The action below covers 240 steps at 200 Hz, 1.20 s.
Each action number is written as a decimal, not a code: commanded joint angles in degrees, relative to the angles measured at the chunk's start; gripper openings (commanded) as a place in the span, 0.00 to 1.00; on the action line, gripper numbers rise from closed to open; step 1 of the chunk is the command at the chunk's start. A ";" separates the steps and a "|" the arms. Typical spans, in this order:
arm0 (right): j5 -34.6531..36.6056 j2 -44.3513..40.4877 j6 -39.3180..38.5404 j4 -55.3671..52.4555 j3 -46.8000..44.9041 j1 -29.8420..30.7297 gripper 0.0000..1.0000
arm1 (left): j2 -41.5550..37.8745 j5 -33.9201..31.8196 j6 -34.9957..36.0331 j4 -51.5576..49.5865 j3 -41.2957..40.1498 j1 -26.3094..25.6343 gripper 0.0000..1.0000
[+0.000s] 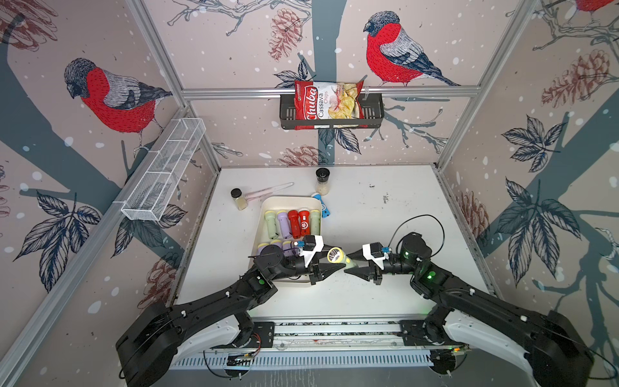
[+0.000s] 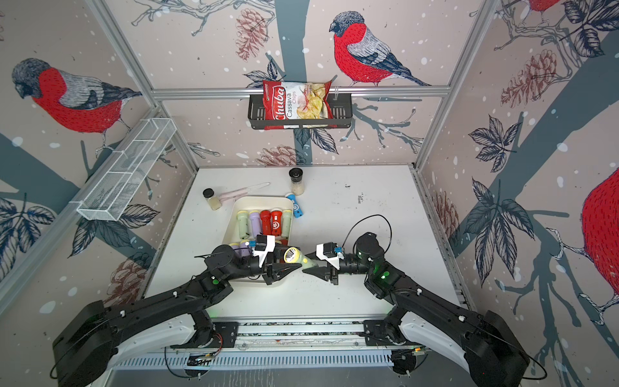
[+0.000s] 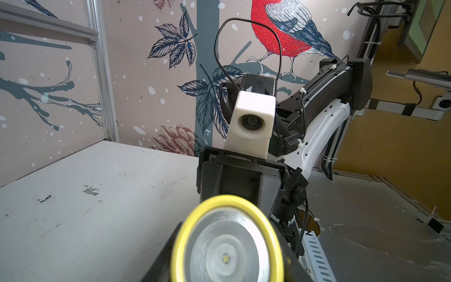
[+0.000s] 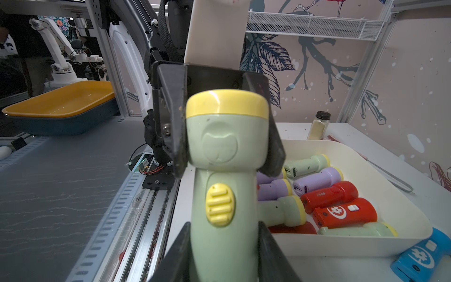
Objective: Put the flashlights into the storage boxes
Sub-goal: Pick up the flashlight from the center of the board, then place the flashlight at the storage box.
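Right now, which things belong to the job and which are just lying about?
Job: green torch, blue torch, tray, torches inside.
Lying about: small jar, tall jar, pink tool, chips bag, basket, mesh rack.

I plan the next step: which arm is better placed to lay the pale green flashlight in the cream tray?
Probably left. The left claw grips the pale green flashlight by its head at the edge of the cream tray; the right claw holds its handle, farther away.
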 commanded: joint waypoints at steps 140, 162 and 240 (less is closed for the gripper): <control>21.56 -9.18 6.74 0.37 -5.75 0.08 1.00 | -7.40 -41.50 -12.93 -61.70 17.67 0.50 0.12; 20.86 -8.94 7.31 -0.97 -4.89 0.20 1.00 | -3.50 -45.27 -18.55 -73.67 23.48 2.00 0.12; 20.68 -8.54 7.23 -1.83 -4.86 0.19 1.00 | 6.79 -41.36 -21.31 -83.65 28.22 11.12 0.13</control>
